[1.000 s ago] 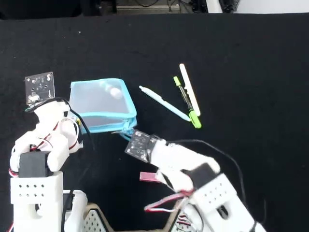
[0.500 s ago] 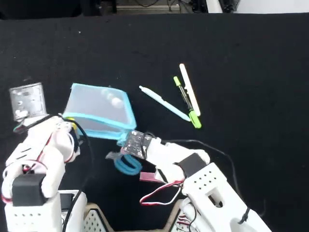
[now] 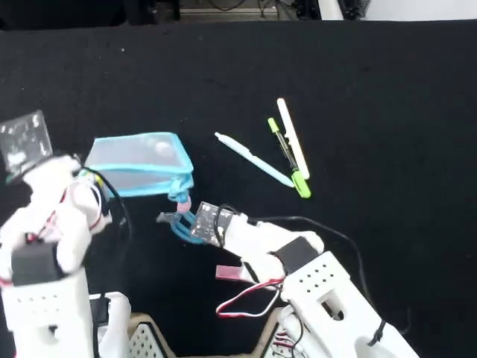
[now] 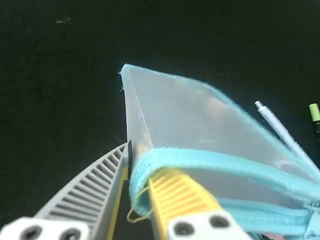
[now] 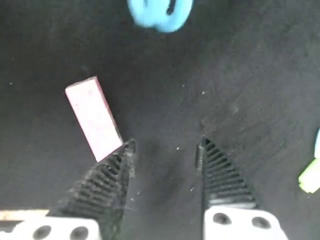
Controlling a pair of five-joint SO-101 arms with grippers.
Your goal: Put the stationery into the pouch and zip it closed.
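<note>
Two notes: I've got L gripper (image 4: 136,167) clamped on pouch (image 3: 138,153) edge, mid-left of high view; R gripper (image 5: 165,150) open by eraser (image 5: 93,116).

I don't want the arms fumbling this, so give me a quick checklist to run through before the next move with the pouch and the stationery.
1. Hold of the left gripper on the pouch: ok, clamped on its edge.
2. State of the right gripper: ok, open and holding nothing.
3. Lining up on the eraser: not ok, it lies beside one fingertip, outside the gap.
4. Pouch mouth open: cannot tell.
5. Stationery inside: not ok; the blue pen, white pen and highlighter lie on the table, apart from the pouch.
</note>
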